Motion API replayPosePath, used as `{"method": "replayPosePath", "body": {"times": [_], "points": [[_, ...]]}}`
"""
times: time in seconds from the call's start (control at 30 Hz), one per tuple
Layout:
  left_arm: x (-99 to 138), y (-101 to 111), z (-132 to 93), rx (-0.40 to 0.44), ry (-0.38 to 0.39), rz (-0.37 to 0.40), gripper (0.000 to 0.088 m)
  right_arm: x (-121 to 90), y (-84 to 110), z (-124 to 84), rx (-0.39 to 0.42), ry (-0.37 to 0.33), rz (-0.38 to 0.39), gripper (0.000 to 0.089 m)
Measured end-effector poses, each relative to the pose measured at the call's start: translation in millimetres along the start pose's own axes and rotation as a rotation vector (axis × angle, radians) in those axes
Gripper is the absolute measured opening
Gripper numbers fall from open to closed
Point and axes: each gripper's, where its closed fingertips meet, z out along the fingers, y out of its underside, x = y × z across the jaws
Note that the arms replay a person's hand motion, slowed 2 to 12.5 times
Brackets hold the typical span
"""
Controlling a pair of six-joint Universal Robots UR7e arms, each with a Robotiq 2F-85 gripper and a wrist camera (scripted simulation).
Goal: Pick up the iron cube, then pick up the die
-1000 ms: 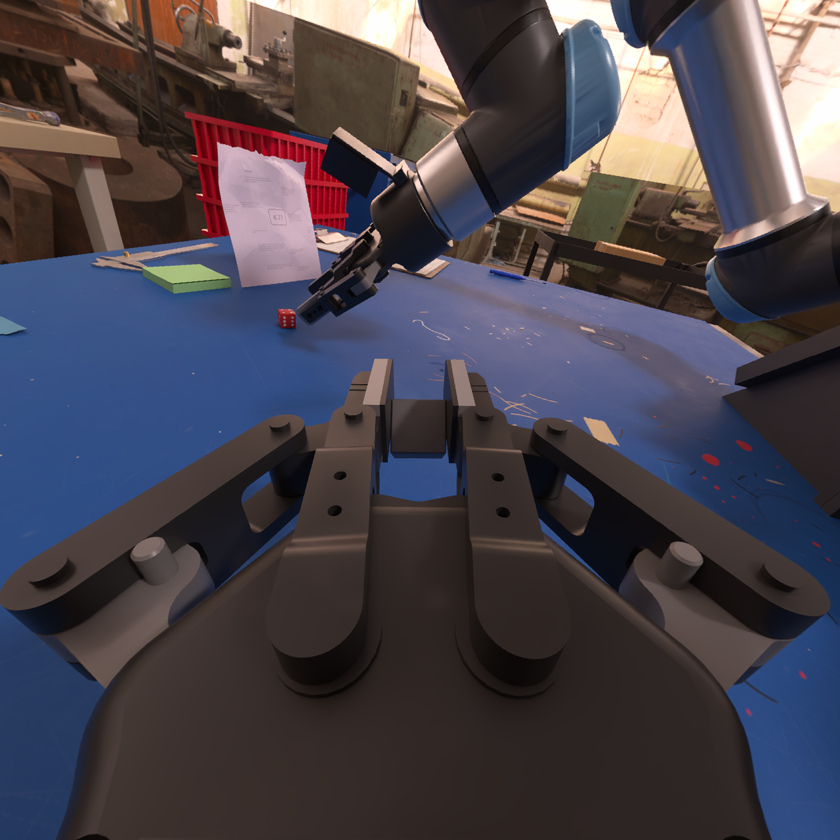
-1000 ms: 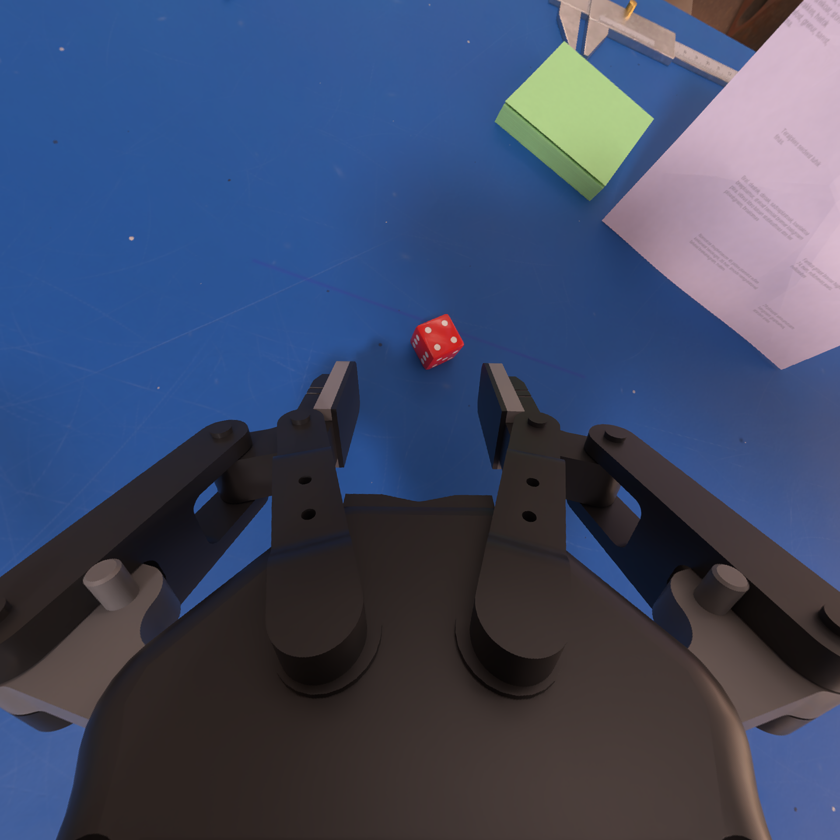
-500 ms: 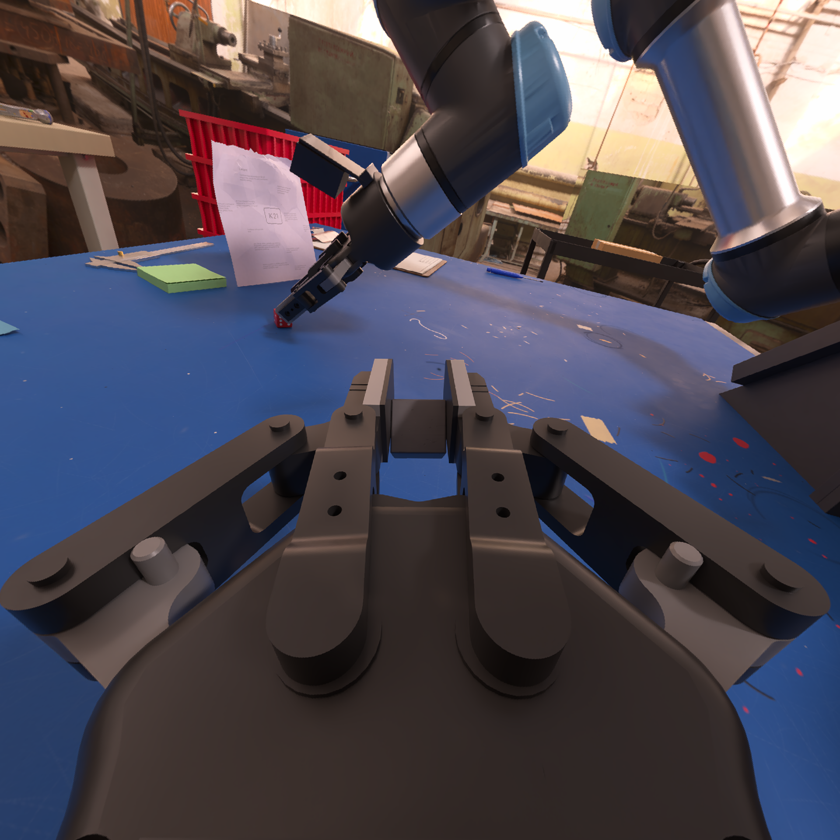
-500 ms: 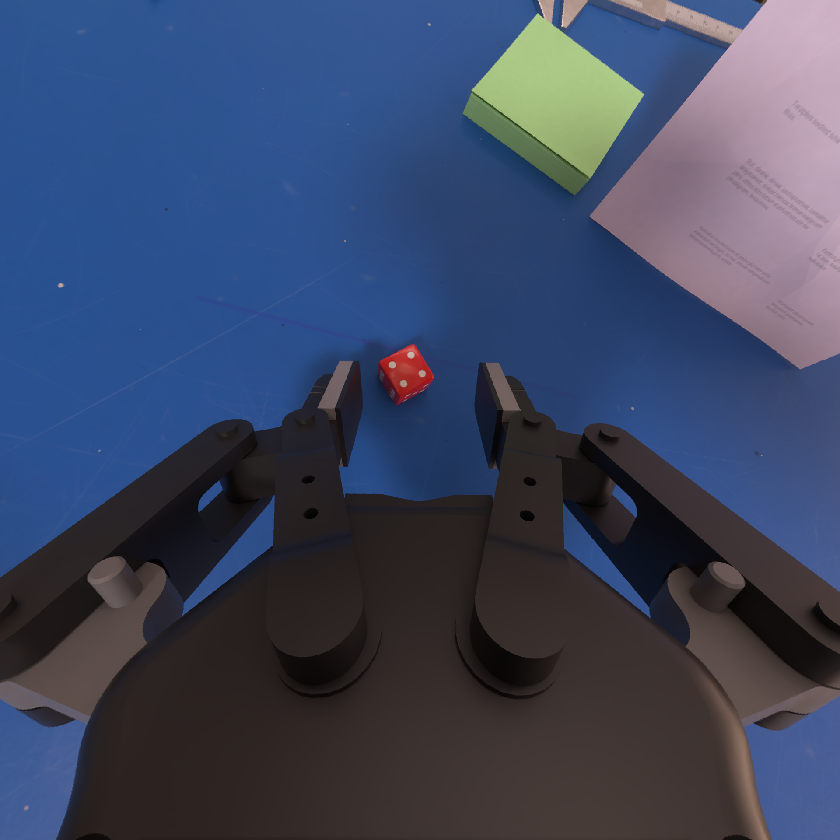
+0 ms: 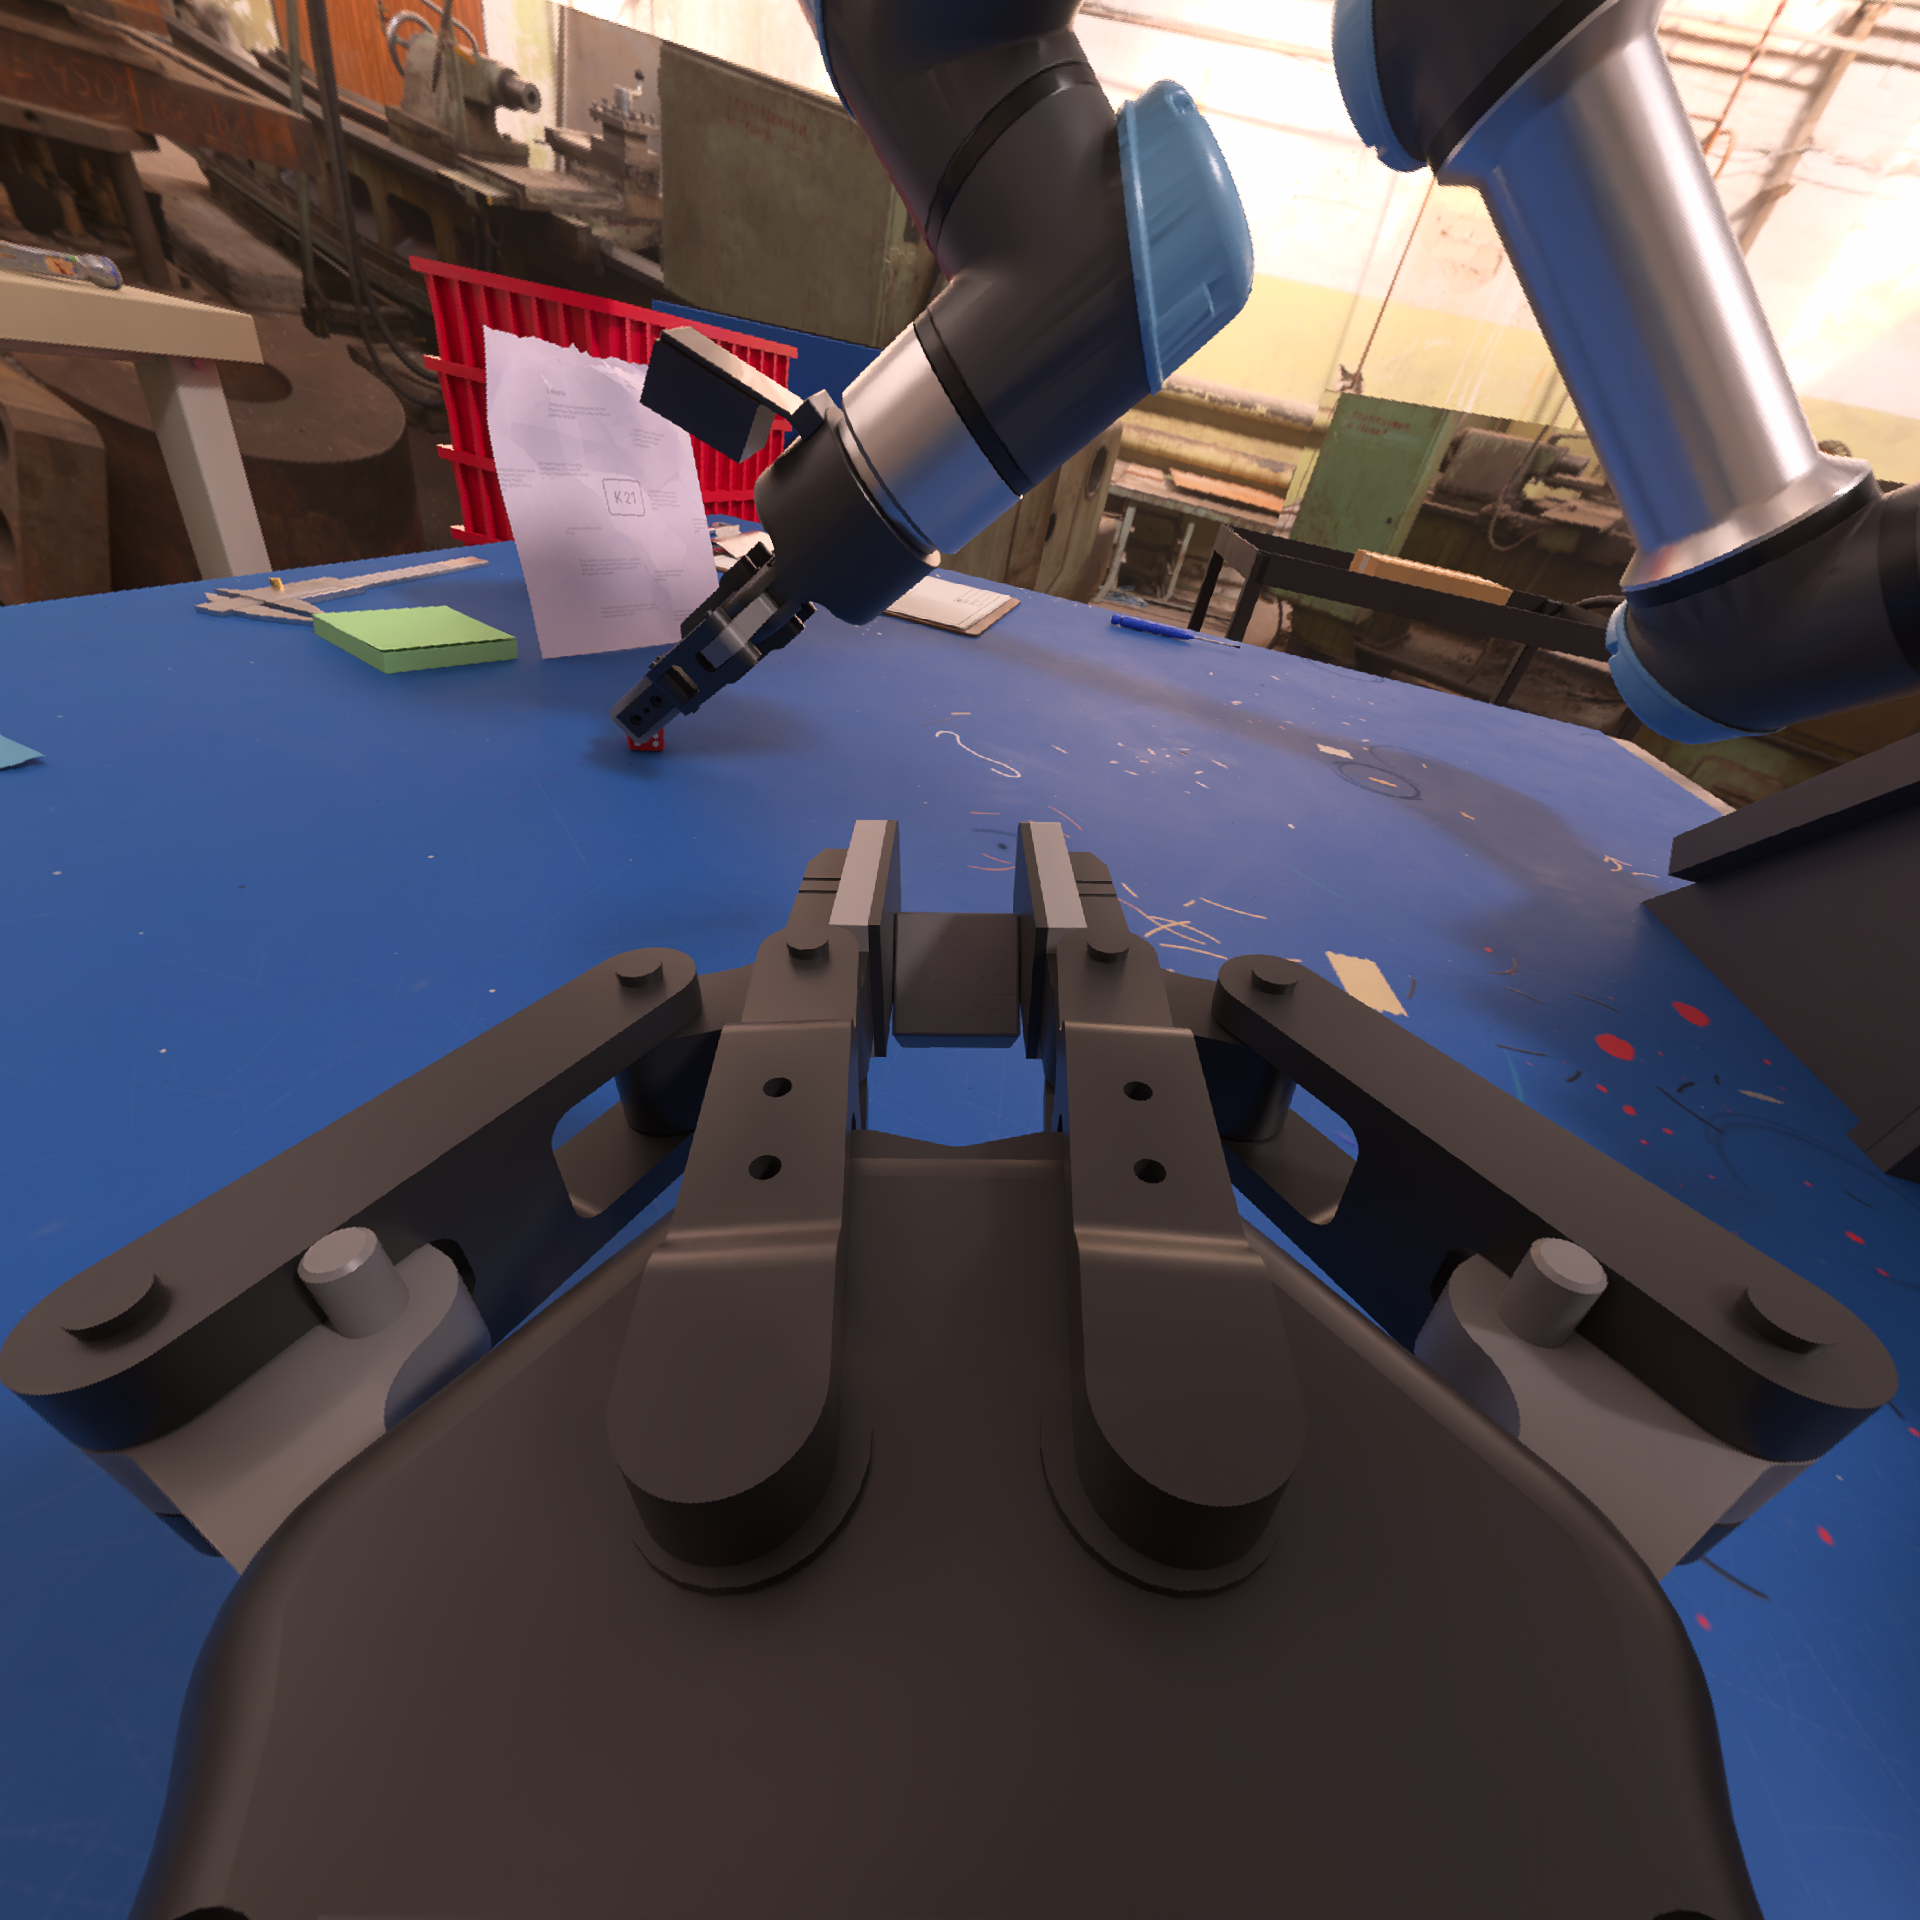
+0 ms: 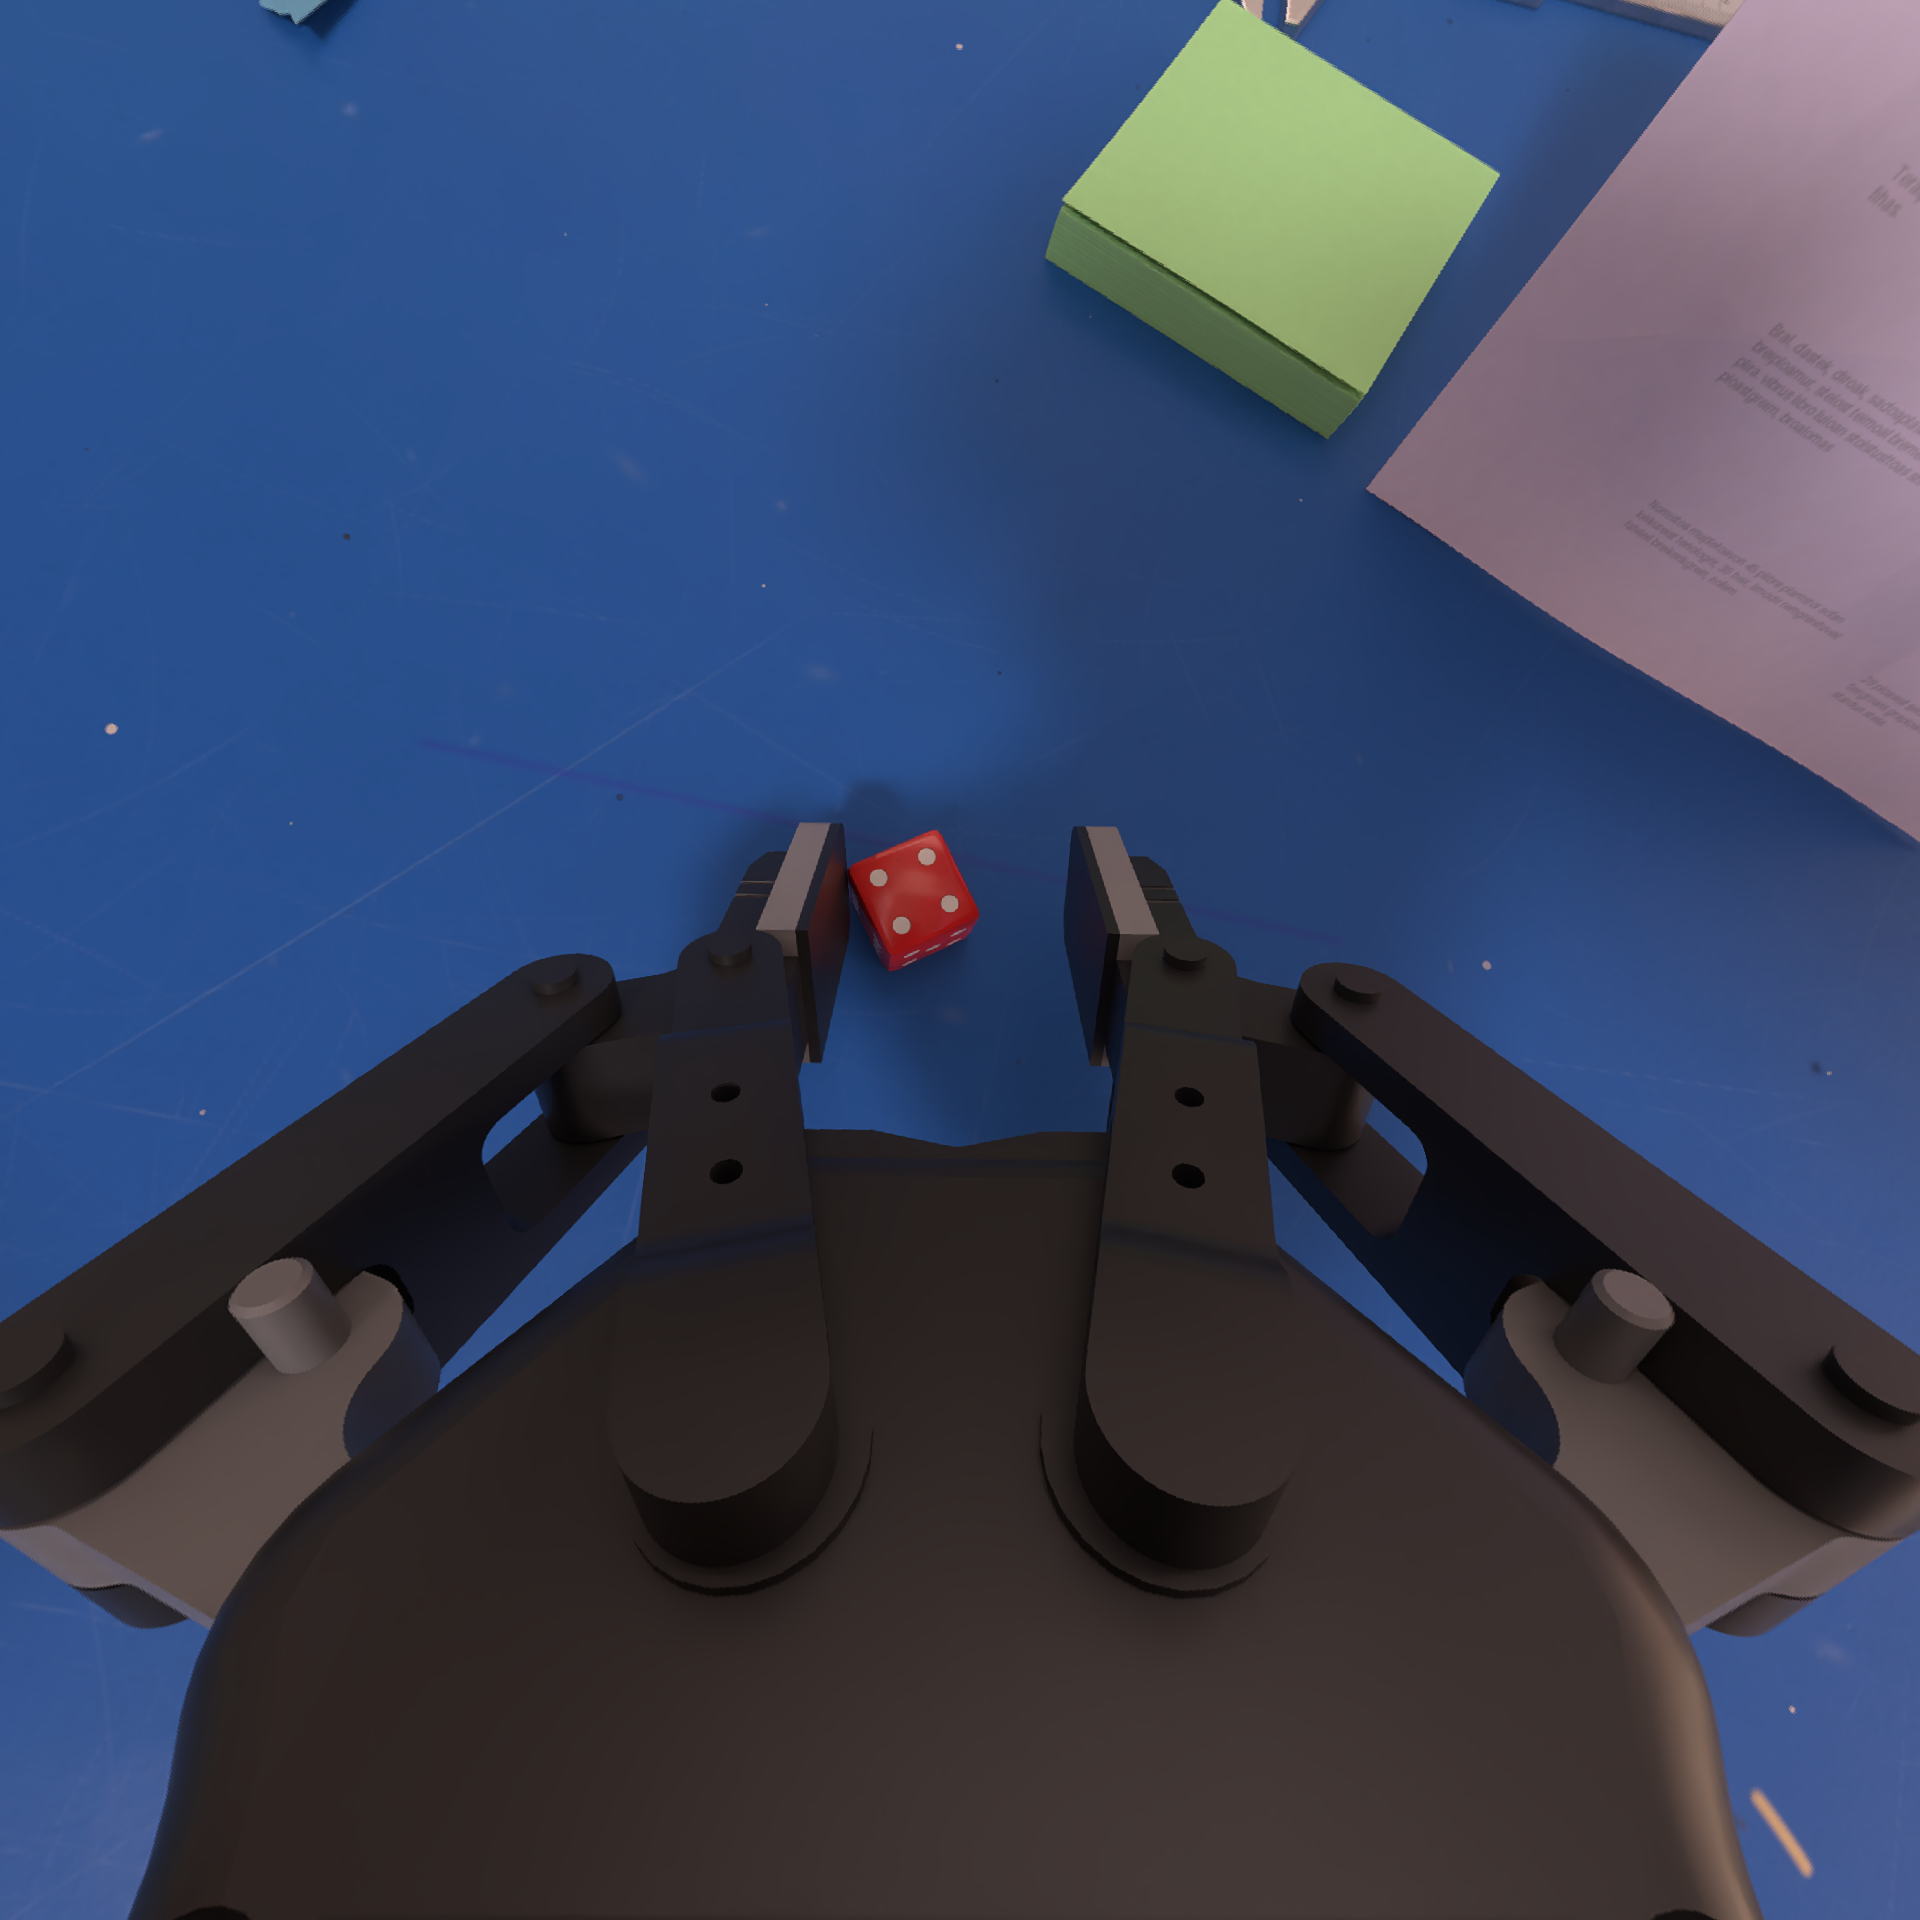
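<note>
Printed sheet (image 6: pixel 1704 416) at two o'clock; right gripper (image 6: pixel 951 940), down since a second ago, open around die (image 6: pixel 914 899); left gripper (image 5: pixel 954 914) clamps iron cube (image 5: pixel 954 977)

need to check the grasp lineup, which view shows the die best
The right wrist view: the red die sits on the blue table between the open right gripper fingers, close to one pad. The left wrist view shows only a red sliver under that distant gripper.

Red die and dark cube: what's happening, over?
Left gripper shut on iron cube. Right gripper open, straddling die on table. Nothing in the way.
</note>
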Motion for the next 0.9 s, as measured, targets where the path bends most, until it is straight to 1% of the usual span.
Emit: {"method": "replayPosePath", "body": {"times": [0.2,0.33,0.47,0.9], "points": [[-0.1,-0.4,-0.2,0.002,0.002,-0.003,0.0201,-0.2,-0.4,1.5,0.005,-0.004,0.000,0.0356],[0.1,-0.1,0.1,-0.001,0.005,-0.005,0.0201,-1.0,-0.7,1.9,0.007,-0.012,0.002,0.0319],[0.4,0.5,0.5,-0.005,0.007,-0.004,0.0201,-2.3,-0.7,2.2,0.011,-0.024,0.010,0.0224],[2.0,1.7,1.3,-0.013,0.008,0.008,0.0201,-2.6,-1.1,2.2,0.026,-0.047,0.029,0.0222]]}}
